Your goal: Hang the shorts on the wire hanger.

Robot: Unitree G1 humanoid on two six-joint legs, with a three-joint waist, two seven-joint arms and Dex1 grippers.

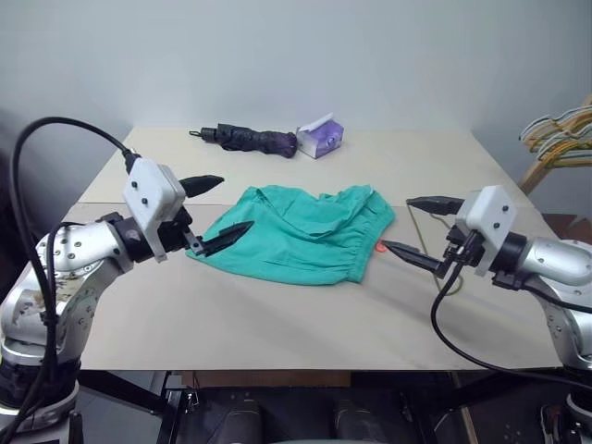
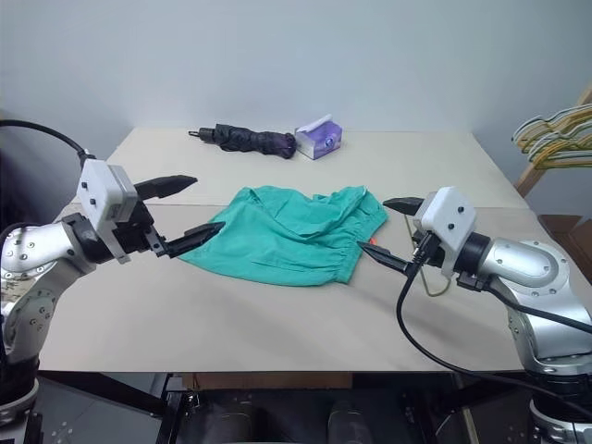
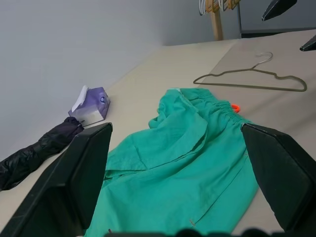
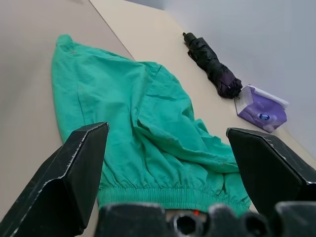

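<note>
The teal-green shorts (image 1: 301, 231) lie crumpled flat on the middle of the table, with the gathered waistband and a small orange tag (image 3: 235, 107) toward the right. Just right of the waistband, the thin wire hanger (image 3: 247, 86) lies flat on the table, partly behind my right gripper. Over the left edge of the shorts hovers my left gripper (image 1: 237, 203), open and holding nothing. At the waistband end, my right gripper (image 1: 395, 223) is also open and empty. The two grippers point toward each other across the cloth.
A folded black umbrella (image 1: 250, 139) and a purple tissue pack (image 1: 321, 137) lie at the back of the beige table (image 1: 277, 314). A bunch of yellow and grey hangers on a wooden rack (image 1: 560, 129) stands off the table's right side.
</note>
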